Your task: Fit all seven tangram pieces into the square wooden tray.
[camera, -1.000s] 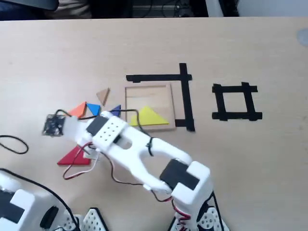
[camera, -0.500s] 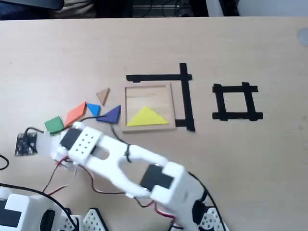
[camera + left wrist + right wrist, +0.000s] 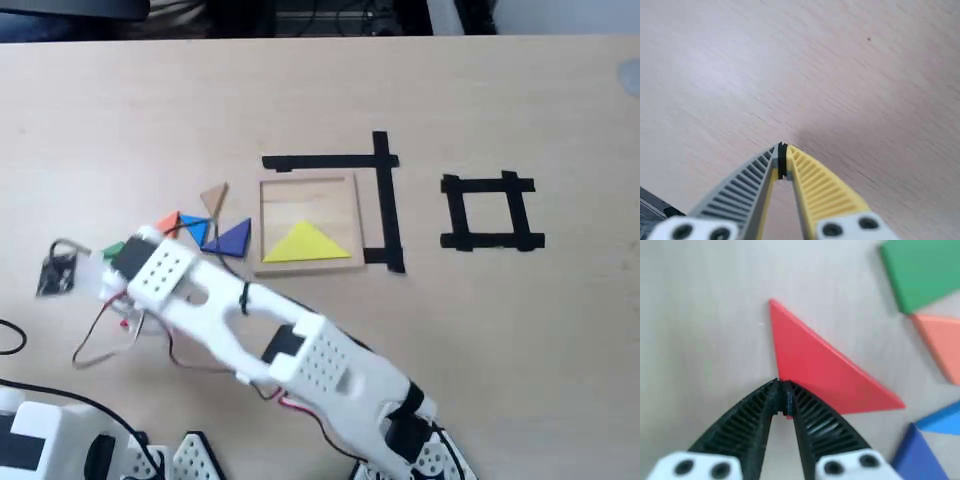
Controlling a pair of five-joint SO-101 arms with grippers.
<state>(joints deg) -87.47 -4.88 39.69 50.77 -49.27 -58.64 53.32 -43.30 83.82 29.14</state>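
One piece, yellow triangle (image 3: 303,243), already in square wooden tray (image 3: 300,200) near middle of surface (image 3: 500,350); others loose beside tray, toward surface's left edge. Right end effector (image 3: 782,401) closed, tips touching edge of red triangle (image 3: 825,375), no clear grip. Left end effector (image 3: 781,161) closed over bare surface. Risk: closed tips shove red triangle into green piece (image 3: 922,270) or orange piece (image 3: 942,342) and scatter cluster; thin flat piece likely to slip from pinch.

From above, the right arm (image 3: 230,320) covers the red triangle (image 3: 825,375) and most of the green piece (image 3: 113,248), near the worktop's (image 3: 500,350) left edge. In the right wrist view, the green piece, orange piece (image 3: 942,342), light blue piece (image 3: 946,421) and dark blue piece (image 3: 914,462) are cut off.
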